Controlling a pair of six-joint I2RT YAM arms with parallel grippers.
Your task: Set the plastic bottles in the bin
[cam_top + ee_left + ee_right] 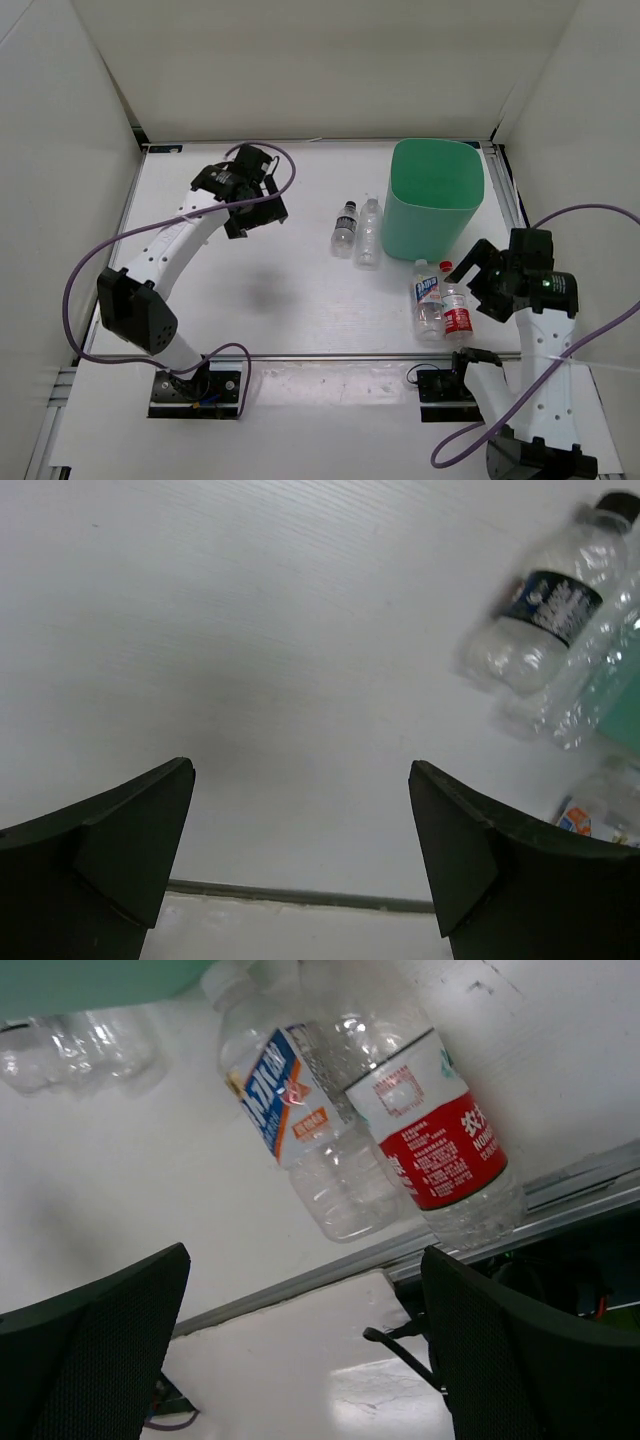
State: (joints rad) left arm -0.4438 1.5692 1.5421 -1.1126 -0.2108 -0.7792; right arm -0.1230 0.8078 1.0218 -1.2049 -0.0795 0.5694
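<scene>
Roughly, by size. White table (300, 310) under both arms.

Bin (435, 200): mint green, upright, mouth open to the top camera. It stands beyond the right gripper (305, 1258) and a little to its left, well apart from the left gripper (300, 772), far off on that gripper's right side.

Left gripper: fingers spread wide, nothing between them, only bare table in the gap. It hangs above the table, angled down.

Right gripper: fingers likewise parted, empty. It hangs well above the table, near the front rail, close beside the nearer pair of bottles.

Bottles, all four lying on their sides on the table, outside the bin:
- Blue-white label bottle (300, 1130): ahead of the right gripper, in line with the gap between its fingers but not inside it. White cap towards the bin.
- Red label bottle (430, 1135): pressed against the blue-white one, on the side of the right gripper's right finger. Base near the rail at the table edge. Red cap towards the bin, seen from the top camera.
- Unlabelled bottle (369, 232): clear, crumpled-looking, lying just beside the bin wall, well off to the left gripper's right.
- Dark label bottle (545, 610): black cap, ahead of the left gripper and off to the right of its right finger, touching or nearly touching the unlabelled one; cannot tell which.
</scene>
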